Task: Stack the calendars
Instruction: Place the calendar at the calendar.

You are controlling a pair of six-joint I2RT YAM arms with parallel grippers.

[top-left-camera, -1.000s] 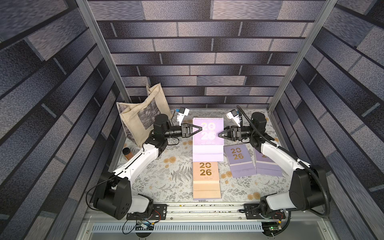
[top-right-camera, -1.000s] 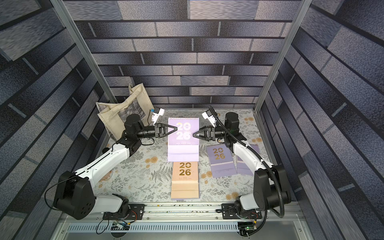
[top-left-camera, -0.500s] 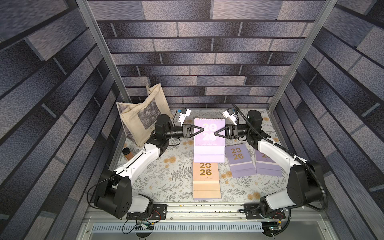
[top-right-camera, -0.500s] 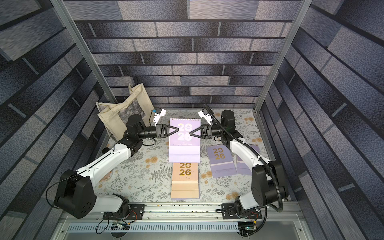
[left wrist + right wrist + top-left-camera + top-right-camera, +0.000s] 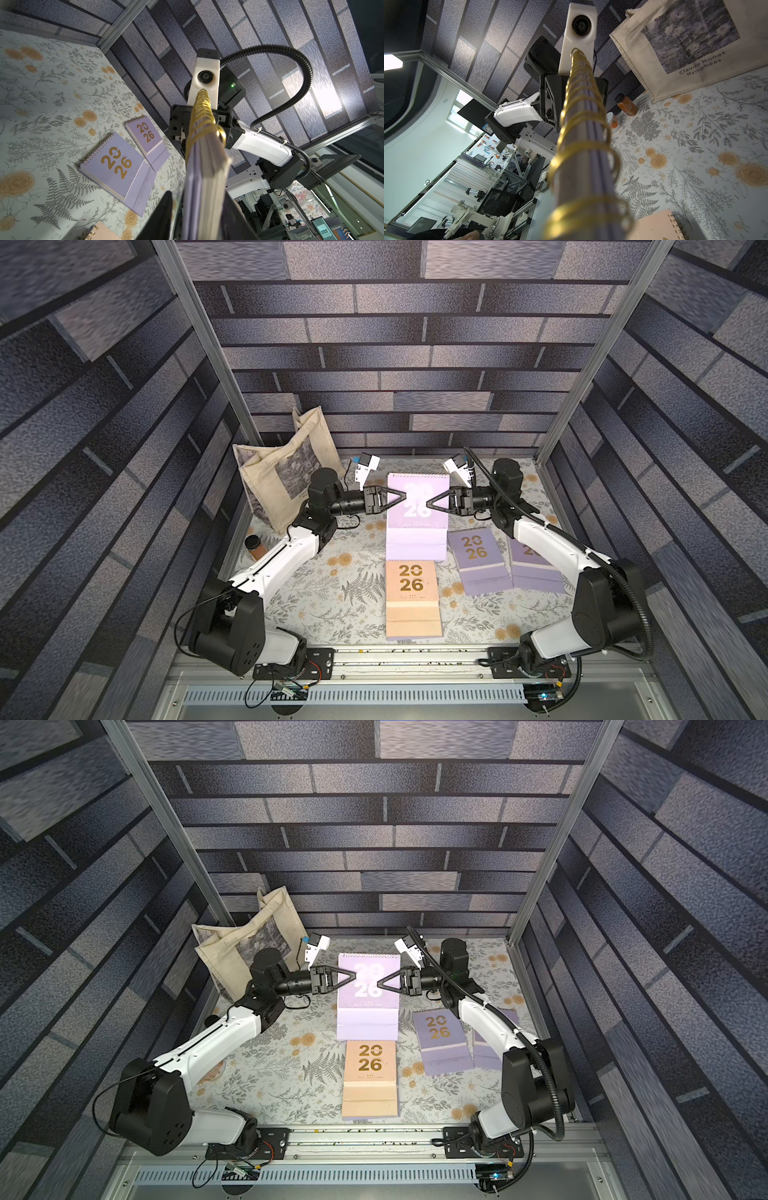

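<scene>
Fingers [image 5: 161, 218] of left gripper [image 5: 404, 494] are part-open and straddle the raised lavender calendar [image 5: 417, 522] from its 9 o'clock side. In the left wrist view one finger stands off the cover with floral cloth showing in the gap, so no clamp there. The right gripper [image 5: 428, 503] is pinched shut on the same calendar from the 3 o'clock side, tips meeting over the "20 26" in both top views. Its fingers are out of frame in the right wrist view, which shows only the gold spiral [image 5: 581, 116] running away edge-on. The calendar is off the table, cover up, spiral toward 12, flap extending toward 6. Edge-on it looks several layers thick, maybe more than one calendar, can't count. The peach calendar [image 5: 411, 585] lies flat on the floral table cloth [image 5: 345, 593] at 6 o'clock, just beside that flap. At 4 o'clock the inner lavender calendar [image 5: 478, 560] lies flat right against the outer lavender calendar [image 5: 536, 576], which is partly covered by the right arm. The cream tote bag [image 5: 286, 472] leans at 10 o'clock, with a brown bottle [image 5: 253, 545] at 8 o'clock by the wall.
</scene>
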